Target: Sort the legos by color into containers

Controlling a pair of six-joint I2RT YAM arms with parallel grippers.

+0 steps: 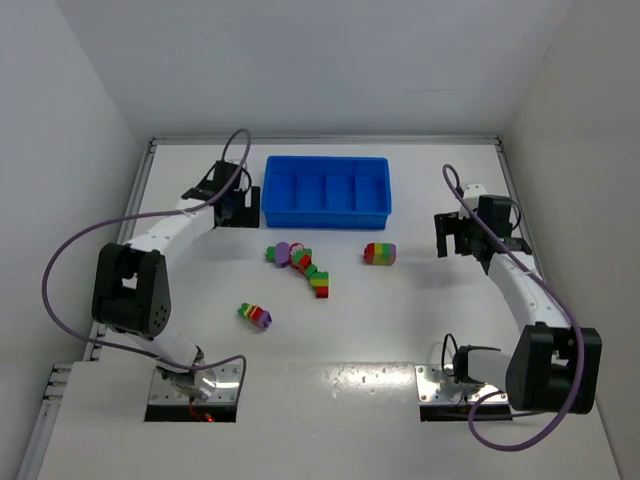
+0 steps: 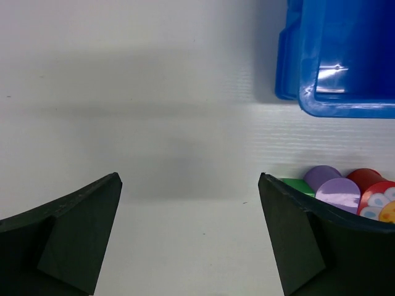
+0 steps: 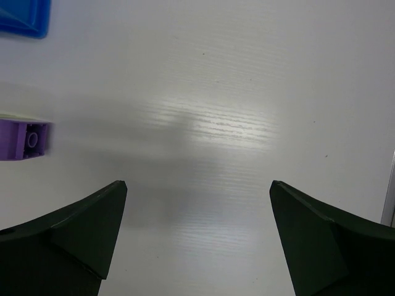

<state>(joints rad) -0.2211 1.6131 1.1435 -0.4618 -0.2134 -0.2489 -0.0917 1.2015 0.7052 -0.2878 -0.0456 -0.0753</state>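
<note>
The blue tray [image 1: 327,213] with its four containers stands at the back centre, and only blue shows inside them. The legos lie in front of it: a purple, green and red cluster [image 1: 290,253], a green-topped stack [image 1: 319,281], a red, yellow and green block [image 1: 379,253] and a small multicolour stack [image 1: 255,316]. My left gripper [image 1: 238,208] hangs open by the tray's left end. Its wrist view shows the left gripper [image 2: 189,179] over bare table, the tray corner [image 2: 308,92] and purple and red legos [image 2: 336,188]. My right gripper [image 1: 460,240] is open, right of the block. The right gripper [image 3: 199,185] holds nothing, with a purple brick [image 3: 24,140] at the left edge.
White walls enclose the white table [image 1: 400,320] on three sides. Purple cables [image 1: 60,260] loop off both arms. The two arm bases [image 1: 195,385] sit at the near edge. A white rim [image 3: 389,191] shows at the right of the right wrist view.
</note>
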